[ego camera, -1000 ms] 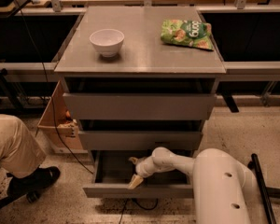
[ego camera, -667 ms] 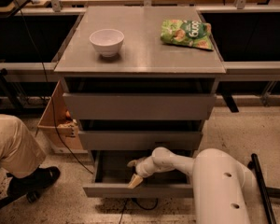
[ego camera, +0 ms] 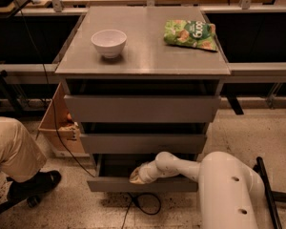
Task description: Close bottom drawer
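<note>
The bottom drawer (ego camera: 114, 184) is the lowest of three in the grey metal cabinet (ego camera: 143, 109). It stands partly pulled out, with its grey front low near the floor and its shallow tray showing behind it. My white arm (ego camera: 219, 180) reaches in from the lower right. The gripper (ego camera: 139, 176) sits over the drawer's tray, just behind the top edge of its front, near the middle.
A white bowl (ego camera: 108, 42) and a green snack bag (ego camera: 190, 34) lie on the cabinet top. A person's leg and shoe (ego camera: 19, 171) are at the lower left, by a cardboard box (ego camera: 57, 128). A black cable (ego camera: 143, 204) loops on the floor under the drawer.
The bottom drawer front has moved back toward the cabinet, so less of the tray shows. The gripper has moved with it, a little inward.
</note>
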You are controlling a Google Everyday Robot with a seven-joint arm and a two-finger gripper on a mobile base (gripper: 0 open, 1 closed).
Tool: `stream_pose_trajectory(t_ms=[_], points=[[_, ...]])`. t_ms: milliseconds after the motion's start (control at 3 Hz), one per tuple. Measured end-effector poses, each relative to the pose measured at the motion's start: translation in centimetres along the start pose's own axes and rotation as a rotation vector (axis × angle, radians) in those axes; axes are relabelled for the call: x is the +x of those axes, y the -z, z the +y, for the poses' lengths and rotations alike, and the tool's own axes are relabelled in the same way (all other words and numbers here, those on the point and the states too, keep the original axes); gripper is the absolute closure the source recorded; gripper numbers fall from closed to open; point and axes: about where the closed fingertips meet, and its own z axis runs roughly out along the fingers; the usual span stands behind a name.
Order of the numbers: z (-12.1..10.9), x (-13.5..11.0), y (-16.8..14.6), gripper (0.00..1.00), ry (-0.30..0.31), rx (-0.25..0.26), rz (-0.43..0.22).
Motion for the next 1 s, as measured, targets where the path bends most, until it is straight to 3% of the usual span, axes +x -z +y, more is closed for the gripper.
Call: stream_pose_trajectory(t_ms=[333,667,1000], points=[[0.1,0.9,-0.5,1.00,-0.006,-0.003,0.001],[0.6,1.5,-0.4,1.00,-0.017,-0.001,-0.010],[2.5,3.0,0.4,1.00,-0.063,-0.003,-0.045]])
